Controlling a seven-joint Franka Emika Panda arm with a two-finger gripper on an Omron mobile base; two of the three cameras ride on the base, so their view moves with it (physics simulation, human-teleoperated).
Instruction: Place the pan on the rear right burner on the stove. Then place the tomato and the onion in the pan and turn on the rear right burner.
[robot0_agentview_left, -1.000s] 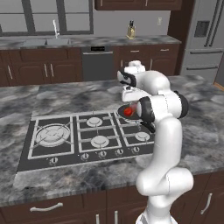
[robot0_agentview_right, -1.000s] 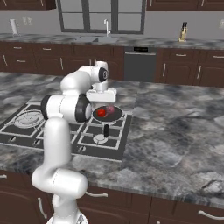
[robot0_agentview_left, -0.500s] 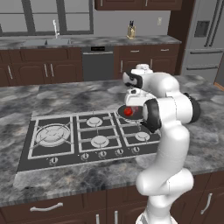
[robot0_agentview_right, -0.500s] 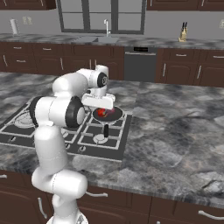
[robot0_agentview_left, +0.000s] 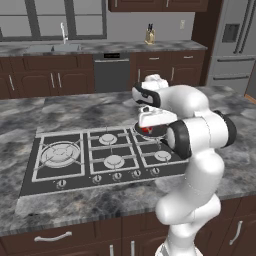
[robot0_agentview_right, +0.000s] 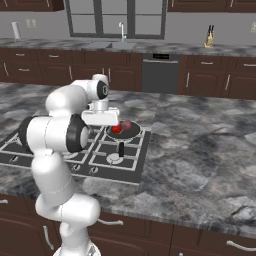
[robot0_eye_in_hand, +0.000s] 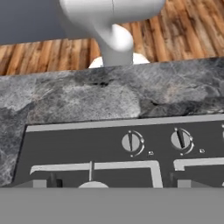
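The pan (robot0_agentview_right: 131, 132) sits on the stove (robot0_agentview_left: 37, 175) over the rear right burner, which it hides. Its black handle (robot0_agentview_right: 121, 148) points toward the front edge. Inside the pan lie the bright red tomato (robot0_agentview_right: 116, 129) and, just behind it, the maroon-pink onion (robot0_agentview_right: 126, 124). In the left base view the tomato (robot0_agentview_left: 146, 130) peeks out below my white hand (robot0_agentview_left: 156, 119), which hovers over the pan's left side. My gripper (robot0_eye_in_hand: 113, 181) is open, its tips wide apart with nothing between them. It looks back across the stove's front, where two round knobs (robot0_eye_in_hand: 131, 142) show.
The large multi-ring burner (robot0_agentview_left: 59, 152) takes the stove's left end, and a row of knobs (robot0_agentview_left: 117, 176) runs along its front edge. Grey marble counter (robot0_agentview_right: 200, 150) stretches to the right. A sink and a knife block (robot0_agentview_left: 149, 36) stand on the far counter.
My elbow has drawn back toward the counter's front edge and the hand has turned a little above the pan. The jaws stay open, and the tomato and onion have not moved.
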